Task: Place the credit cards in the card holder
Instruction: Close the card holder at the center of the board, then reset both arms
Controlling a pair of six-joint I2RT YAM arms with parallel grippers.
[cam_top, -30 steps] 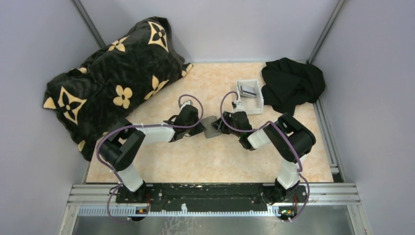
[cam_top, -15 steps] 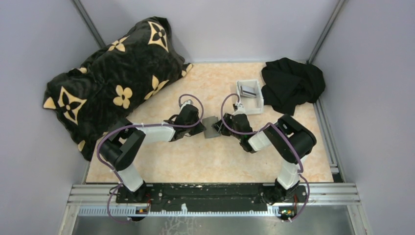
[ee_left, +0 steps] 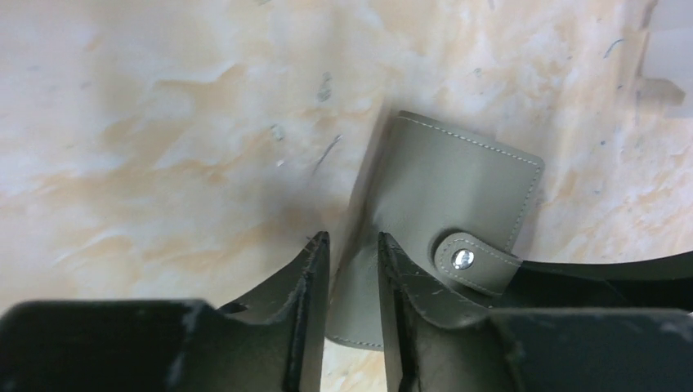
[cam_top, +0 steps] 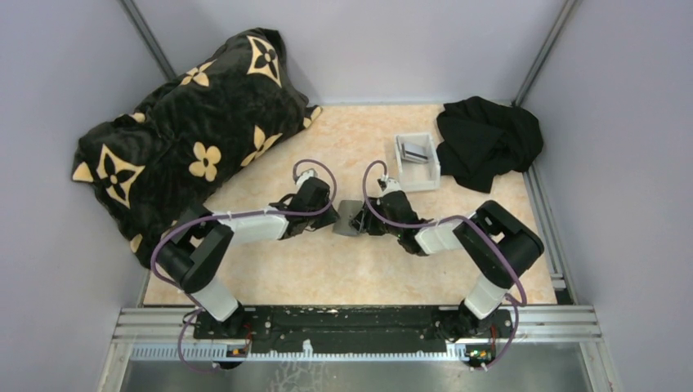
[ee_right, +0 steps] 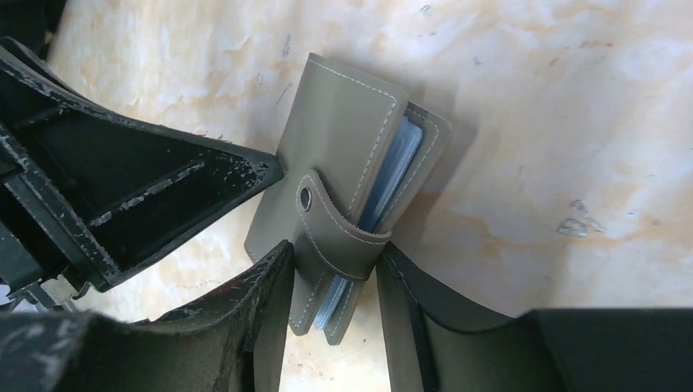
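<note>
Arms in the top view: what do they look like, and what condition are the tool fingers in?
The left arm and right arm have white links between bulky black joints; a purple cable loops along each. The left tool and right tool have flat black tapering fingers, scuffed pale along the edges.

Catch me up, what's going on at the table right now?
Both arms meet over the card holder, which is folded with credit cards already inside. The right gripper straddles its strapped end and the left gripper sits at another edge. Whether either grips is unclear. The white tray behind holds something flat.
</note>
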